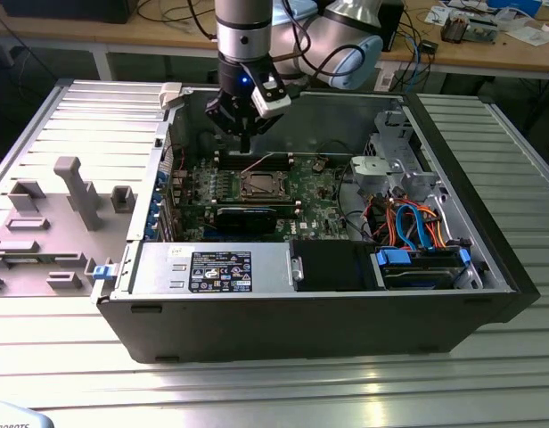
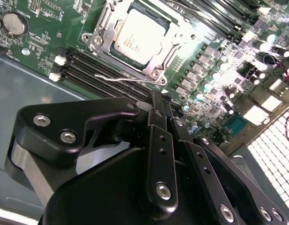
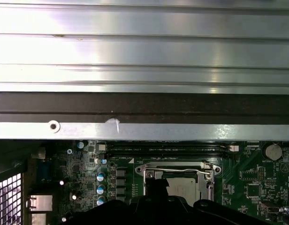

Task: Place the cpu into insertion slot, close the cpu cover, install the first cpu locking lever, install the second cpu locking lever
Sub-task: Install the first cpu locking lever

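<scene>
The end effector (image 3: 157, 186) partly hides the cpu (image 3: 185, 187) in the first wrist view.

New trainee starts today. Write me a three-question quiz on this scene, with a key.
1. True or false: the cpu sits in its socket, framed by the closed cpu cover.
2. The gripper holds: A) the cpu B) nothing C) a cable.
3. Fill in: in the exterior view the gripper hangs ___ the motherboard.
Key: 1 true; 2 B; 3 above.
</scene>
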